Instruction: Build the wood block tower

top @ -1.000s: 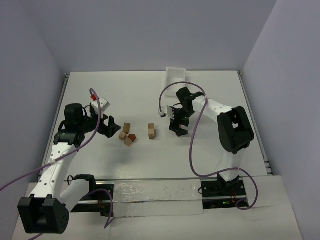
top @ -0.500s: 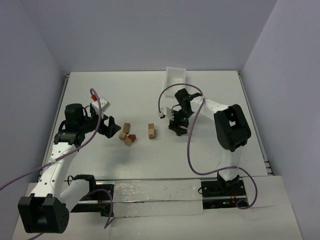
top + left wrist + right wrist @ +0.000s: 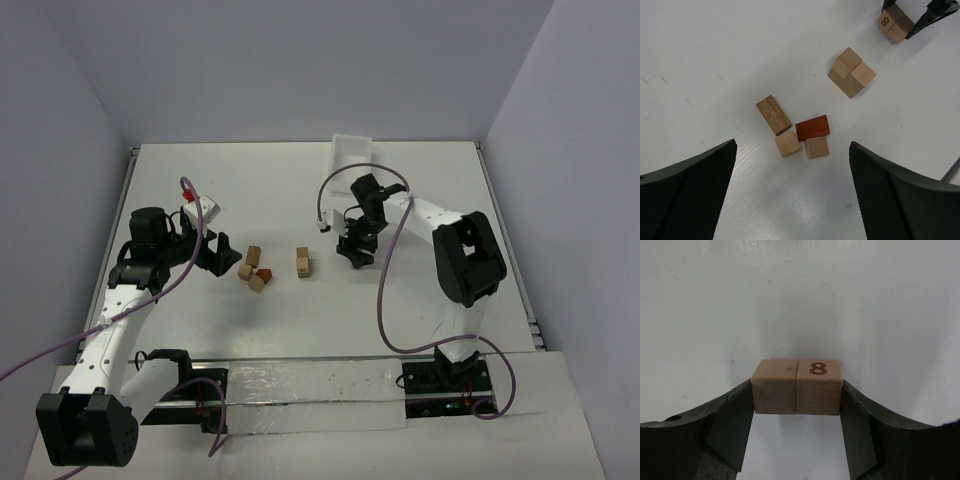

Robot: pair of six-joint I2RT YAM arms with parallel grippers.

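Observation:
My right gripper (image 3: 796,399) is shut on two light tan cubes side by side (image 3: 796,386), one marked "8". The pair also shows in the left wrist view (image 3: 894,22), low over the table. In the top view the right gripper (image 3: 352,250) stands right of a small stack of tan blocks (image 3: 302,262), which also shows in the left wrist view (image 3: 852,73). A brown rectangular block (image 3: 773,115), a reddish-brown block (image 3: 812,127) and two tan cubes (image 3: 787,143) lie loose together. My left gripper (image 3: 222,252) is open and empty, just left of this loose group (image 3: 255,270).
A white rectangular tray (image 3: 352,152) stands at the far edge of the white table, behind the right arm. Purple cables loop over both arms. Grey walls close in the table on three sides.
The right gripper has shifted slightly, first to the left, then back a little, beside the small stack. The left arm and the loose blocks have not moved.

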